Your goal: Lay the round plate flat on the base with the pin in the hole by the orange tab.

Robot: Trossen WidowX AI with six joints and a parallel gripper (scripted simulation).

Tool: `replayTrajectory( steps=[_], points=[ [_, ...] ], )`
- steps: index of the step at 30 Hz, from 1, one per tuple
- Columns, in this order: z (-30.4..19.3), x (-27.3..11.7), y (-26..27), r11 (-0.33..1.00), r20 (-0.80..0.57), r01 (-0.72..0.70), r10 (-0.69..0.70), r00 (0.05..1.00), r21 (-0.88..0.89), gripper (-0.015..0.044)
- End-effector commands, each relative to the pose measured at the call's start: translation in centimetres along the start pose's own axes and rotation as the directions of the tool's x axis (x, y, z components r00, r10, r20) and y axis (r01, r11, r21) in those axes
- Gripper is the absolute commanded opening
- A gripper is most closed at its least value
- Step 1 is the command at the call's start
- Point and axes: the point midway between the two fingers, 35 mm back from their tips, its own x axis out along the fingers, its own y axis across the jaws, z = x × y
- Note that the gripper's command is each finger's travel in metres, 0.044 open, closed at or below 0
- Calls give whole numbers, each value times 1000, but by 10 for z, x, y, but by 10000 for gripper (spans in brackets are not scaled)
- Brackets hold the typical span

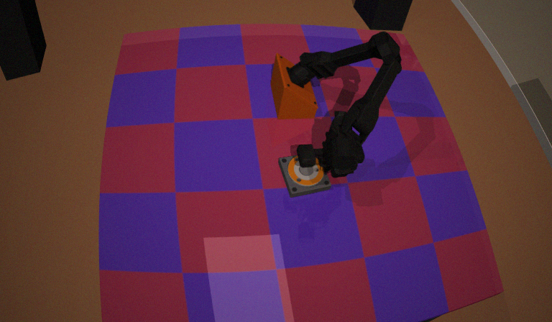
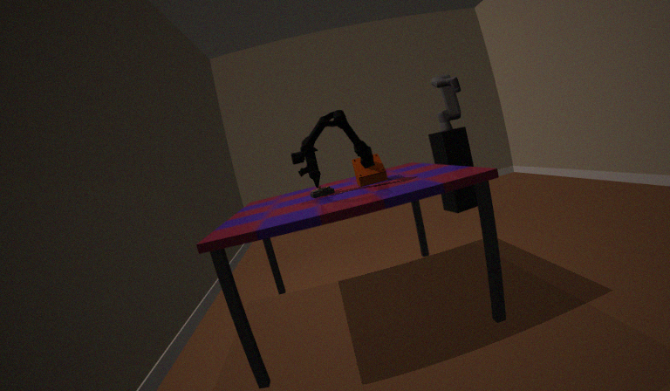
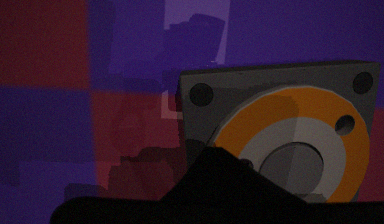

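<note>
The dark grey square base (image 1: 311,190) (image 3: 225,83) (image 2: 322,193) sits near the table's middle. The round plate (image 1: 305,182) (image 3: 300,100), with an orange outer ring and pale inner ring, is around the grey post (image 3: 291,168). A round hole (image 3: 345,125) shows in its orange ring at the right of the wrist view. I cannot make out the tab or the pin, nor whether the plate lies flat. My gripper (image 3: 212,155) (image 2: 317,186) is shut and empty. Its tips are at the plate's left edge in the wrist view and hide part of it; contact cannot be told.
The orange angled mount (image 1: 295,108) (image 2: 371,175) carries the arm's foot, behind the base in the top view. The checkered table (image 1: 215,156) (image 2: 286,226) extends around them. A grey arm on a black pedestal (image 2: 447,147) stands beyond the table.
</note>
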Motion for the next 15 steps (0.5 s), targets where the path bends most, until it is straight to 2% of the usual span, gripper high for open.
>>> replayTrajectory(
  steps=[1,15],
  points=[
    [-7,2,0,1000,-14,-4,4,1000,14,0],
    [-12,3,1,1000,-14,-4,4,1000,14,0]
  ],
)
